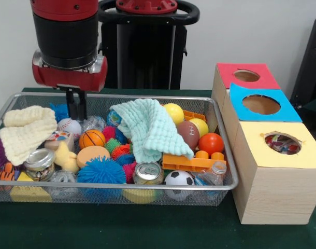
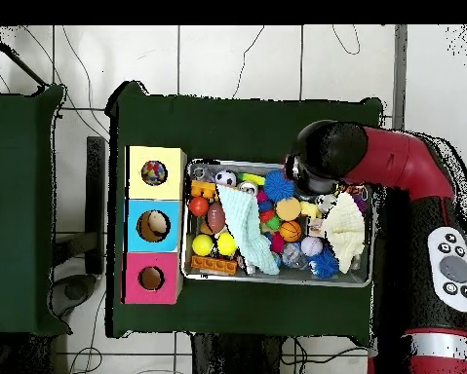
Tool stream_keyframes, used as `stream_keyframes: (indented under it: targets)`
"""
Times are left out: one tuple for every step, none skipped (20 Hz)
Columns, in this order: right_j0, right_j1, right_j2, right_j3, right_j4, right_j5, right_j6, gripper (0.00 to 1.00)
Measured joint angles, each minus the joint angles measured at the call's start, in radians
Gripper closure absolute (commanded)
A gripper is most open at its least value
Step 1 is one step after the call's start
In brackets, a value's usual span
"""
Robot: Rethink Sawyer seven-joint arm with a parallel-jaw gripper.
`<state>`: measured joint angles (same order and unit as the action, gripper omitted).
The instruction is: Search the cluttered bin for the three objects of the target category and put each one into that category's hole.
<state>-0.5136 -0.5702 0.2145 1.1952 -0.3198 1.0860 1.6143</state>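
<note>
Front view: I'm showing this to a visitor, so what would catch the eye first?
The wire bin crammed with bright toys, a mint cloth draped over its middle. The red arm's gripper hangs at the bin's back left corner. Beside the bin stand three boxes with holes: red, blue, yellow.

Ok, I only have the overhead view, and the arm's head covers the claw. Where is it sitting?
Observer: The claw hangs low at the wire bin's far rim, just beside the baseball.
Operator: What is the arm hiding in that corner?
Observer: A silver tin, a yellow wedge and a tiger-striped toy.
Operator: Is the mint cloth lying flat?
Observer: No, the mint cloth is heaped up over toys and slopes down onto the orange block.
</note>
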Motion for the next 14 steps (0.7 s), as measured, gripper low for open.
stream_keyframes:
  targets:
    - [-0.004, -0.001, 0.006, 0.000, -0.008, 0.008, -0.014, 1.00]
    - [-0.007, -0.001, 0.009, 0.000, -0.012, 0.010, -0.021, 1.00]
    - [-0.012, -0.001, 0.016, 0.000, -0.022, 0.013, -0.036, 1.00]
    - [-0.014, -0.001, 0.018, 0.000, -0.026, 0.013, -0.042, 1.00]
    - [-0.017, -0.002, 0.021, 0.000, -0.030, 0.013, -0.049, 1.00]
    - [-0.021, -0.002, 0.025, 0.000, -0.035, 0.013, -0.059, 1.00]
    - [-0.025, -0.002, 0.028, 0.000, -0.039, 0.013, -0.066, 1.00]
    - [-0.028, -0.002, 0.030, 0.000, -0.041, 0.013, -0.072, 1.00]
    - [-0.041, -0.003, 0.039, 0.000, -0.048, 0.013, -0.091, 1.00]
    - [-0.044, -0.003, 0.042, -0.001, -0.051, 0.013, -0.096, 1.00]
    - [-0.050, -0.003, 0.045, -0.001, -0.054, 0.012, -0.103, 1.00]
    - [-0.057, -0.003, 0.049, -0.003, -0.058, 0.013, -0.112, 1.00]
    - [-0.061, -0.003, 0.052, -0.004, -0.061, 0.013, -0.117, 1.00]
    - [-0.070, -0.003, 0.057, -0.007, -0.068, 0.013, -0.130, 1.00]
